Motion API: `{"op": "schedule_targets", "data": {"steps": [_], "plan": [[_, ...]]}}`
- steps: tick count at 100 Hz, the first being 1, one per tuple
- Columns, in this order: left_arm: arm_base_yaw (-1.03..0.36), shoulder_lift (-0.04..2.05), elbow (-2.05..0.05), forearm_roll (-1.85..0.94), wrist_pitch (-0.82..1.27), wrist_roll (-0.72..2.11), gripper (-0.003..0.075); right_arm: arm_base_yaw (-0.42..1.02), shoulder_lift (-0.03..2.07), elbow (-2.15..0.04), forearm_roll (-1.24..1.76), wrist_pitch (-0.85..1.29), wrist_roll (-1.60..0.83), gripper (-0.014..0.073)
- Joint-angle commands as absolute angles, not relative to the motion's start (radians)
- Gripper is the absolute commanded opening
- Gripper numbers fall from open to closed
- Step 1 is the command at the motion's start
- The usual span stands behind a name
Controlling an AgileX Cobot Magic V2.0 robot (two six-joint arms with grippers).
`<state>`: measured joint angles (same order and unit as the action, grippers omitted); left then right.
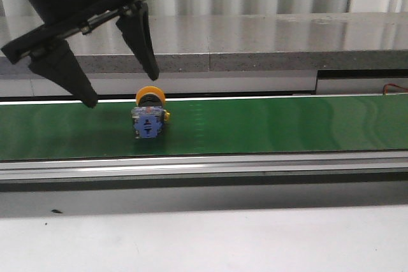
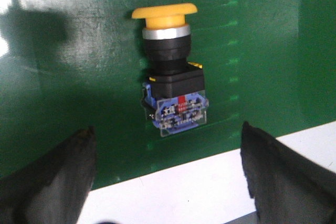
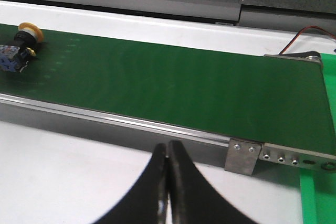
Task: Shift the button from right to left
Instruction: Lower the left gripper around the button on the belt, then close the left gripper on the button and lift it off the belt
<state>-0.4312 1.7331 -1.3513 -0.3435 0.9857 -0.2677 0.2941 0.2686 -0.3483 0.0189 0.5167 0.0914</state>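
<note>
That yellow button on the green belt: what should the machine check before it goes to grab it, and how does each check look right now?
1. Left end effector open: ok, fingers spread wide.
2. Button between the fingers: ok in the left wrist view; the front view shows it off to one side of them.
3. Button free of contact: ok, nothing touches it.
4. Button lying on its side on the green belt: ok.
5. Right end effector out of the way: ok, shut, far along the belt.
6. Belt stopped: cannot tell.
</note>
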Motion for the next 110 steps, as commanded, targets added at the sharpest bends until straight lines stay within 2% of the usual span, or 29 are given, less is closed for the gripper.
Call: {"op": "schedule_targets", "data": {"steps": [1,51,55,68,78,85,110], "plan": [[-0.439,1.719,-1.386,-0.355,0.974,-0.313,0.0537,0.296,0.278,-0.371,0.007,0.437,0.082,-0.0069],[-0.446,1.796,-1.386,-0.194,0.964,-0.413,0.0522,0.296,0.278,-0.371,0.007,0.437,0.082,-0.0069],[-0.451,1.794,-1.388,-0.156,0.956,-0.439,0.0485,0.296,0.278,-0.371,0.007,0.437,0.082,-0.0069],[-0.487,1.791,-1.417,-0.073,0.966,-0.45,0.0171,0.296,0.278,-0.371,0.007,0.437,0.082,-0.0069],[-0.494,1.79,-1.449,-0.066,0.981,-0.45,0.0015,0.296,0.278,-0.371,0.007,0.436,0.082,-0.0069],[-0.494,1.781,-1.474,-0.049,1.002,-0.45,-0.002,0.296,0.278,-0.371,0.007,0.436,0.082,-0.0069],[-0.422,1.68,-1.496,0.01,1.097,-0.437,-0.002,0.296,0.278,-0.371,0.007,0.436,0.082,-0.0069]]}}
